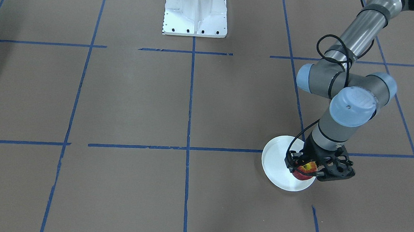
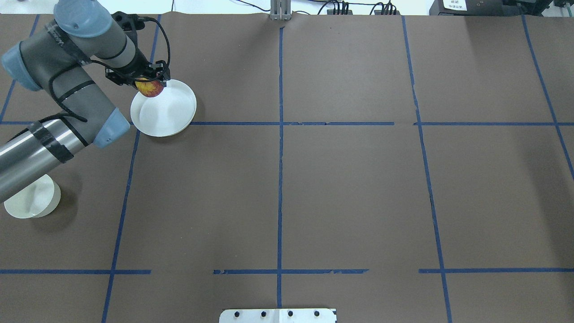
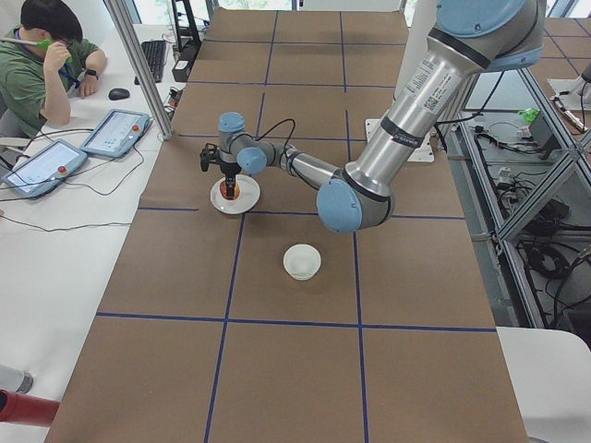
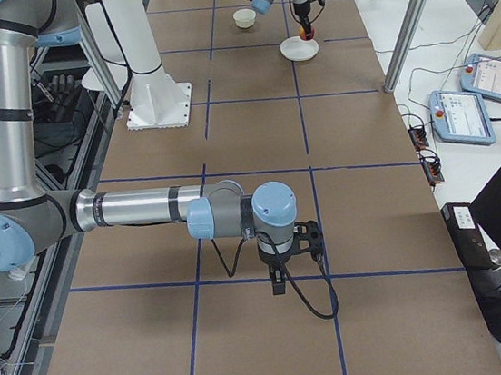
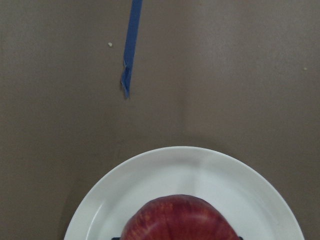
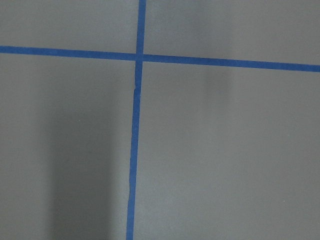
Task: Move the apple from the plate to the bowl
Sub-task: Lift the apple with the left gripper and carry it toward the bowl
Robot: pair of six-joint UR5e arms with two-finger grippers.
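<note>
Front-facing view: the left gripper (image 1: pixel 306 170) stands at the edge of the plate (image 1: pixel 278 161) that lies on the robot's left, its fingers closed against the sides of the apple (image 1: pixel 303 174); the plate rests on the brown table (image 1: pixel 139 100), across a line of blue tape (image 1: pixel 188 129). Overhead view: the apple (image 2: pixel 151 88), yellow patch upward, sits between the fingers over the far left rim of the plate (image 2: pixel 170 112); the bowl (image 2: pixel 33 202) stands well apart from the plate, nearer the robot and farther left, partly covered by the left arm's forearm. Left side view: the apple (image 3: pixel 233 190) shows over the plate (image 3: pixel 247 198) under the near arm's gripper, with the bowl (image 3: pixel 302 261) on the near side of the plate, apart from it. Right side view: the far gripper carries the apple (image 4: pixel 305 32), which appears raised just above the plate (image 4: pixel 300 51); the right gripper (image 4: pixel 281 284) hangs over the table, well apart from the plate, and whether its fingers are spread or closed cannot be told. Left wrist view: the apple (image 5: pixel 180 220) fills the lower edge with the plate (image 5: pixel 150 180) beneath it. Right wrist view: only the table and crossing tape appear.
</note>
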